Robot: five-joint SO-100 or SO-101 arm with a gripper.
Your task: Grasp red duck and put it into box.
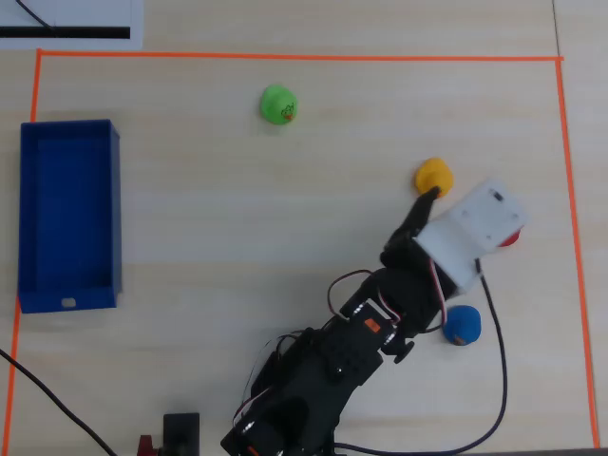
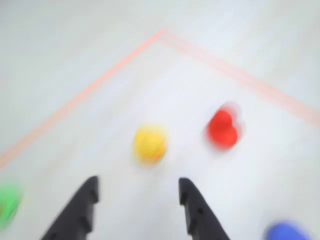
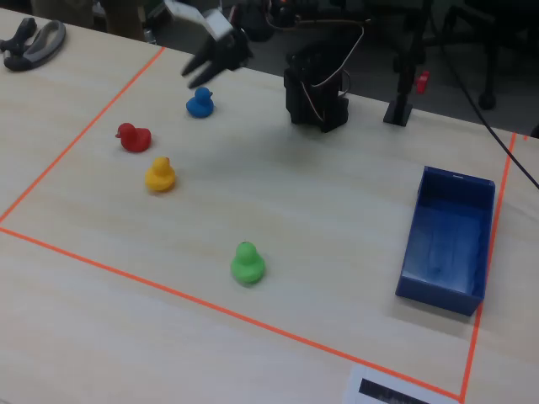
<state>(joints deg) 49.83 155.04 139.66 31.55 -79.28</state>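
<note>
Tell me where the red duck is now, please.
In the fixed view the red duck sits on the table at the left, near the orange tape, just up-left of the yellow duck and below-left of the blue duck, far from the box.

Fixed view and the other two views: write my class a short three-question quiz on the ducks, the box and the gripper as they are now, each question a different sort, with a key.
1. True or false: the red duck already lies inside the box.
2. Multiple choice: in the fixed view, which duck lies nearest the box? A) blue duck B) green duck C) yellow duck
3. Fill in: the gripper is ____ and holds nothing.

Key
1. False: it sits on the table, beside the yellow duck.
2. B
3. open
</note>
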